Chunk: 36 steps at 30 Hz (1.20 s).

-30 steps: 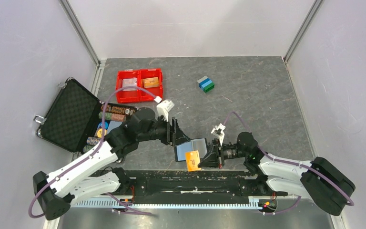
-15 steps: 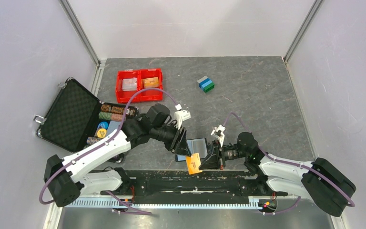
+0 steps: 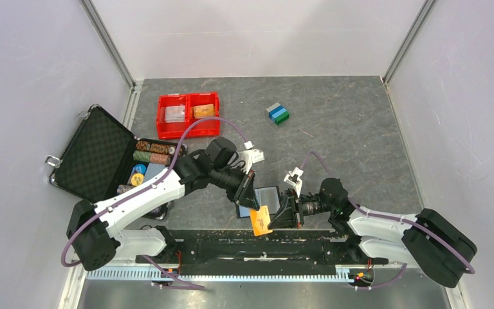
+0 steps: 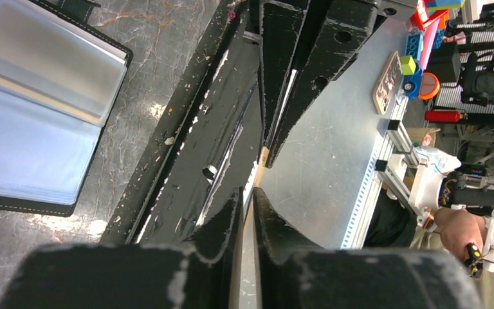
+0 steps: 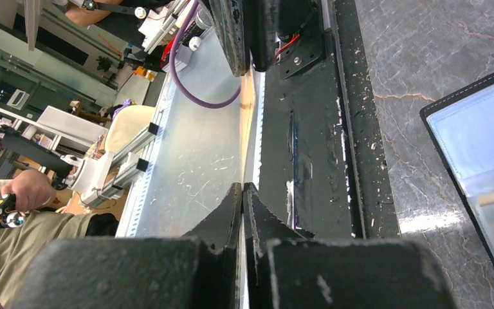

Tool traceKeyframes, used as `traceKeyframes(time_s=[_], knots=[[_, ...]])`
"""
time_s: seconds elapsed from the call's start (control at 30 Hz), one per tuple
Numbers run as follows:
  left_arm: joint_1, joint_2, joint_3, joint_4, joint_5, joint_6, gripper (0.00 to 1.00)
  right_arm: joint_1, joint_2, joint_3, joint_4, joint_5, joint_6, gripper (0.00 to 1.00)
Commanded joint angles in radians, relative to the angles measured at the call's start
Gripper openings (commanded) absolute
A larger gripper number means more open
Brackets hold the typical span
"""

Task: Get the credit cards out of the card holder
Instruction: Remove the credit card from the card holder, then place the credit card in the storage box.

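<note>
Pinches a thin orange rectangular credit card from two sides over the 6 o'clock edge of the grey stone-patterned bench. Grips it with the left hand from 11 o'clock and the right hand from 3 o'clock, both finger pairs narrowed onto the card, tips facing each other. Carries it with the long axis roughly 12 to 6, face tilted up. Has the flat black-edged card holder, glossy blue-grey, lying open on the bench just at the card's 12 o'clock.
</note>
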Motion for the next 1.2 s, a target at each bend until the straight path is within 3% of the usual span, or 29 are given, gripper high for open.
traceKeyframes(time_s=[0.0, 0.07, 0.2, 0.43, 0.47, 0.53, 0.57, 0.63, 0.7, 0.8, 0.9, 1.03, 1.17], knots=[[-0.002, 0.003, 0.039, 0.012, 0.071, 0.077, 0.10, -0.001, 0.013, 0.030, 0.067, -0.021, 0.010, 0.00], [-0.002, -0.003, 0.033, 0.027, 0.088, 0.068, 0.02, -0.001, 0.018, 0.030, 0.069, -0.020, 0.011, 0.00], [-0.002, -0.002, 0.030, 0.029, 0.116, 0.063, 0.02, -0.001, 0.035, 0.037, 0.089, -0.020, 0.018, 0.00], [-0.001, 0.028, 0.037, 0.014, 0.108, 0.065, 0.25, -0.001, 0.057, 0.046, 0.123, -0.032, 0.037, 0.00], [-0.002, 0.038, 0.042, 0.005, 0.106, 0.071, 0.24, -0.001, 0.058, 0.045, 0.123, -0.033, 0.038, 0.00], [-0.001, 0.053, 0.051, -0.011, 0.107, 0.082, 0.07, -0.001, 0.057, 0.045, 0.123, -0.034, 0.039, 0.00], [-0.001, 0.058, 0.053, -0.015, 0.104, 0.085, 0.03, 0.000, 0.057, 0.044, 0.123, -0.033, 0.040, 0.00], [-0.001, 0.056, 0.057, -0.015, 0.086, 0.087, 0.02, -0.001, 0.054, 0.043, 0.120, -0.029, 0.041, 0.00], [0.009, 0.048, 0.063, -0.019, 0.041, 0.082, 0.02, -0.005, 0.047, 0.041, 0.104, -0.009, 0.045, 0.09], [0.070, 0.040, 0.070, -0.020, 0.019, 0.059, 0.02, -0.018, 0.013, 0.033, 0.078, 0.042, 0.048, 0.31], [0.188, 0.026, 0.070, -0.011, 0.016, 0.024, 0.02, -0.037, -0.037, 0.030, 0.024, 0.090, 0.042, 0.53], [0.350, -0.010, 0.093, -0.003, -0.038, 0.013, 0.02, -0.050, -0.124, 0.035, -0.086, 0.150, 0.000, 0.72], [0.485, -0.037, 0.133, 0.018, -0.261, -0.020, 0.02, -0.052, -0.217, 0.062, -0.259, 0.238, -0.072, 0.89]])
